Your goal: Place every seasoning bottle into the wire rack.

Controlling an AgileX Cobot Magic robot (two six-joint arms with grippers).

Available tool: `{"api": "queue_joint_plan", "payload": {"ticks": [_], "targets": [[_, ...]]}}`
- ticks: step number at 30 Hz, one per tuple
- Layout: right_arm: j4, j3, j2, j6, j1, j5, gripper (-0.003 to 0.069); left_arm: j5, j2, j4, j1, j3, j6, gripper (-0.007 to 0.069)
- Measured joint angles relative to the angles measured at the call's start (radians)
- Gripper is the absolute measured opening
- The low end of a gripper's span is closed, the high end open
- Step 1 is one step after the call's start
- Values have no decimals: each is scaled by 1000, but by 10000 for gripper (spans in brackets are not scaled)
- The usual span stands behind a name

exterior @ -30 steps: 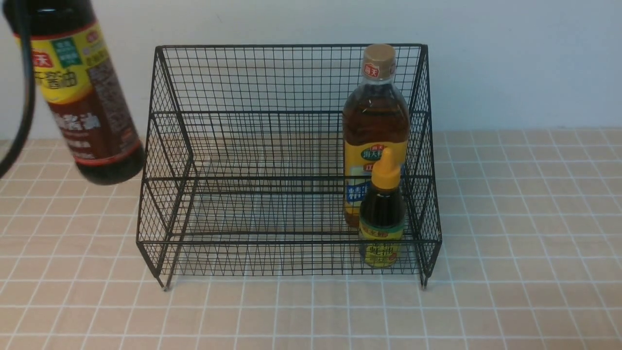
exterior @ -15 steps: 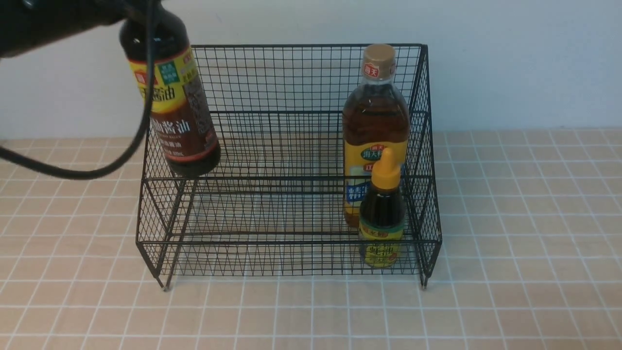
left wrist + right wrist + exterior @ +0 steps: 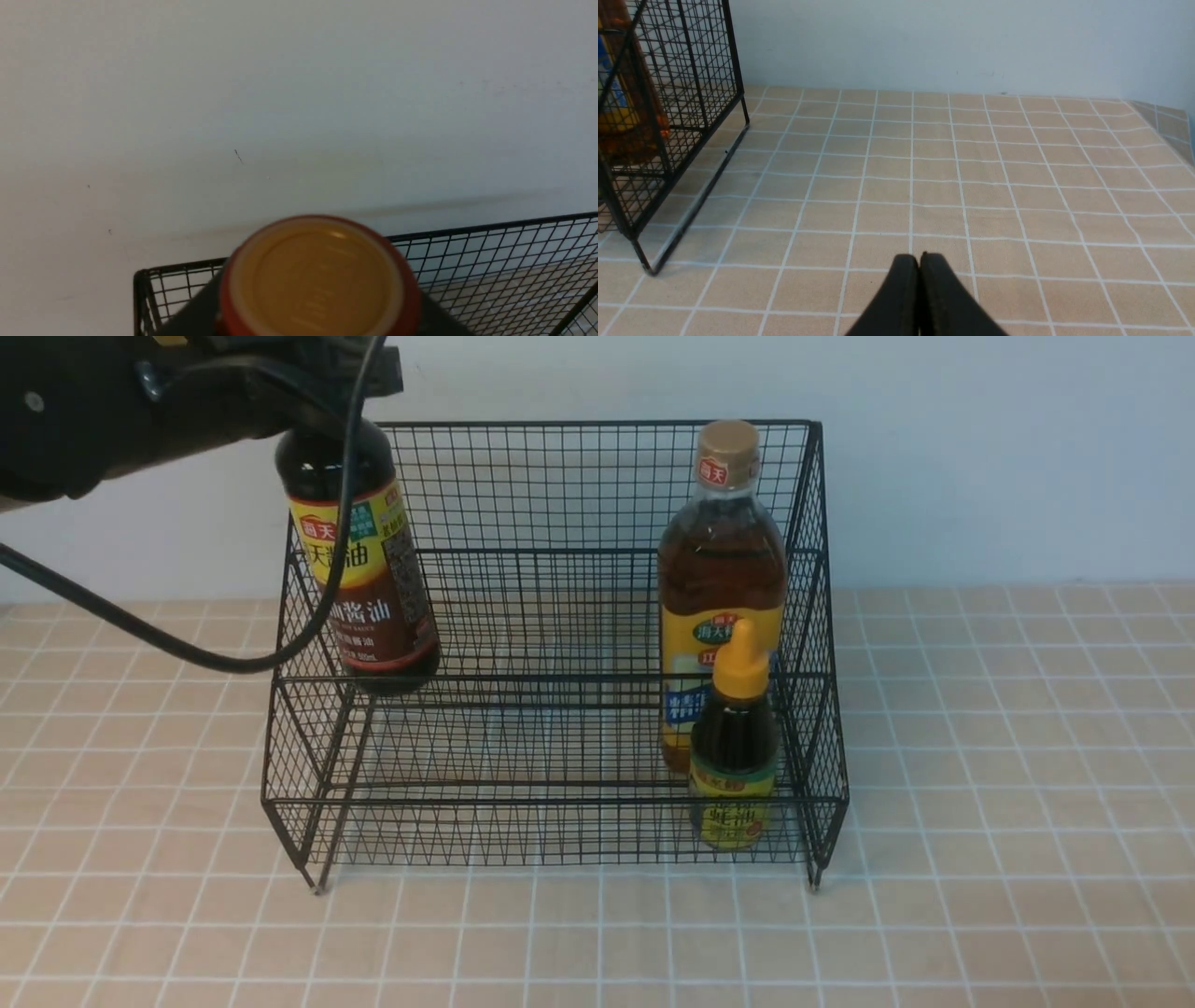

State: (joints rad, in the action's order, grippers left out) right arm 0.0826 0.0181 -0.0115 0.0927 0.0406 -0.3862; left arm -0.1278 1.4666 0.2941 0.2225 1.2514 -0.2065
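Observation:
My left gripper (image 3: 322, 415) is shut on the neck of the dark seasoning bottle (image 3: 359, 588), which has a red-rimmed cap (image 3: 317, 280). The bottle hangs slightly tilted inside the left end of the black wire rack (image 3: 560, 425). Its base is near the upper tier; I cannot tell whether it touches. The tall amber bottle (image 3: 721, 579) stands on the upper tier at the right. The small dark bottle with a yellow nozzle (image 3: 735, 756) stands in front of it on the lower tier. My right gripper (image 3: 920, 257) is shut and empty, low over the tiles to the right of the rack (image 3: 691, 70).
The rack stands on a beige tiled counter (image 3: 1008, 784) against a pale wall (image 3: 980, 457). A black cable (image 3: 187, 653) loops from my left arm down past the rack's left side. The counter's right corner edge (image 3: 1171, 126) shows in the right wrist view.
My left arm has carried the dark bottle rightward from left of the rack to inside its left end, and the bottle has come more upright. The right gripper and other bottles have not moved.

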Motion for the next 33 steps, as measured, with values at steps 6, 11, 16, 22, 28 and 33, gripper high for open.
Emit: {"api": "queue_joint_plan", "payload": {"ticks": [6,11,16,22,28,33], "targets": [[0,0,0,0,0,0,-14,-121,11,-29,0,0,0,256],[0,0,0,0,0,0,-14,-193,64,-40,0,0,0,256],[0,0,0,0,0,0,-14,-215,94,-44,0,0,-1,256],[0,0,0,0,0,0,-14,-210,83,-47,0,9,-1,358],[0,0,0,0,0,0,-14,-225,21,-54,1,10,-1,525],[0,0,0,0,0,0,-14,-236,-96,-55,1,10,0,538]]}}
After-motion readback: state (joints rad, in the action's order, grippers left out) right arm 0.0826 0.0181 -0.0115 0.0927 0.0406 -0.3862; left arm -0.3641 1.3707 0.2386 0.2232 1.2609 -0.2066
